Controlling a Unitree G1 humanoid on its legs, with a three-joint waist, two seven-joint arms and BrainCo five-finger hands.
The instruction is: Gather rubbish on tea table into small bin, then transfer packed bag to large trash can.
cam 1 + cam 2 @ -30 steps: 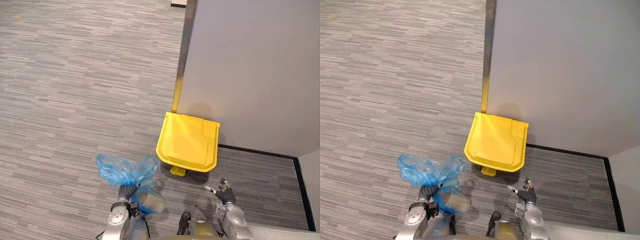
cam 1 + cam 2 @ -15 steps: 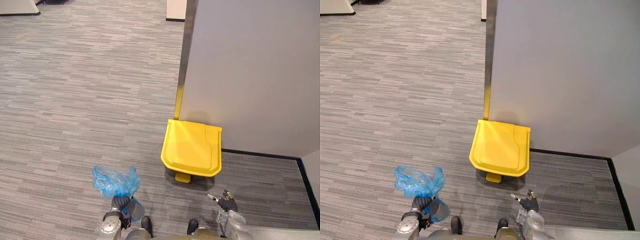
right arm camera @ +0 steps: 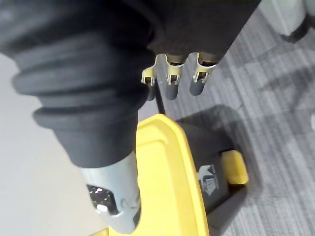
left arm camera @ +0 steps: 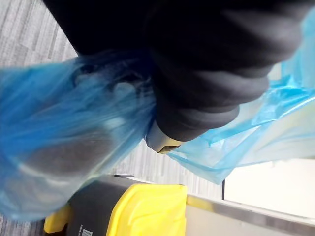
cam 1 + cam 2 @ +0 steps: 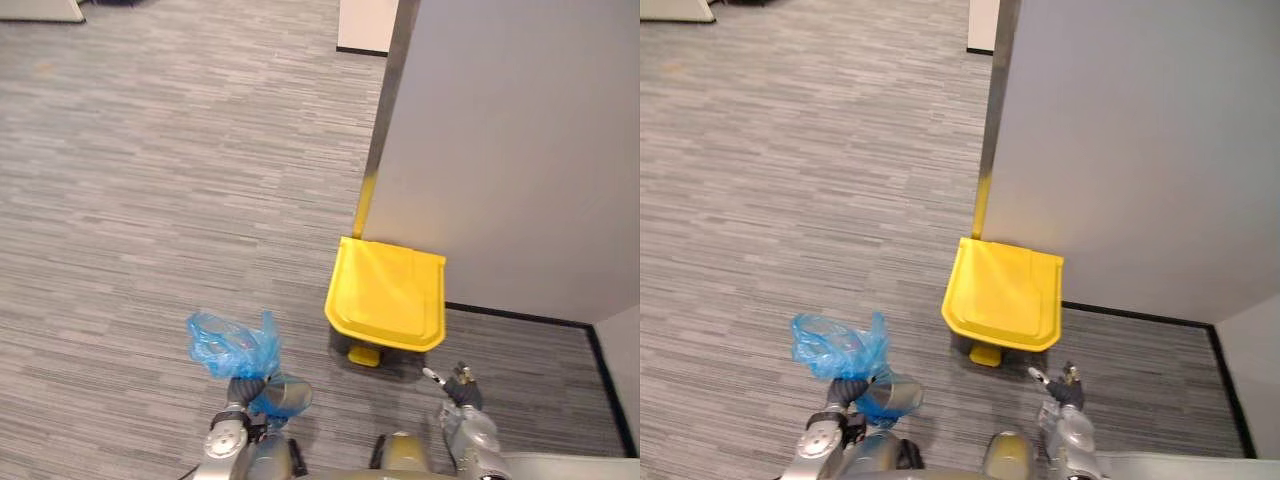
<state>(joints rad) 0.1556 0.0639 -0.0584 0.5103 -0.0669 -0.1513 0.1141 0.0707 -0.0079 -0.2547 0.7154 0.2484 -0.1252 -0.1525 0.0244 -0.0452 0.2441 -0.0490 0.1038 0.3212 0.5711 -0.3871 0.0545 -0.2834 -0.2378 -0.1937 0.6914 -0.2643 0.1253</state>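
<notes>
- Looking down, you see the grey floor [image 5: 150,200] spread out wide. It is the biggest thing here.
- Next comes the tall grey wall [image 5: 520,150] on your right side, with a shiny strip [image 5: 390,90] down its edge.
- The large trash can [image 5: 388,300] sits right against that wall. Its yellow lid [image 5: 1002,290] is down flat, so nothing can go in yet.
- The blue bag [image 5: 232,345] is up off the floor on your left, near the can but apart from it. Its top puffs up above the fist and its full belly hangs by the wrist.
- The bag looks soft, thin and crinkly, and I think it is light. Thin plastic can slip or tear, so the scrunched neck is the best place to hold it. That is where you have it.
- Your left hand [image 4: 197,73] is squeezed tight round the bag's neck, and plastic covers most of its fingers.
- Your right hand [image 3: 172,86] is low on the right, just in front of the can. Its fingers are loose and straight, with nothing in them.
- The little yellow pedal [image 5: 364,356] sticks out at the foot of the can, on the side nearest you. I think the lid must come up first, by the pedal or by the free hand. Then the bag can drop in.
</notes>
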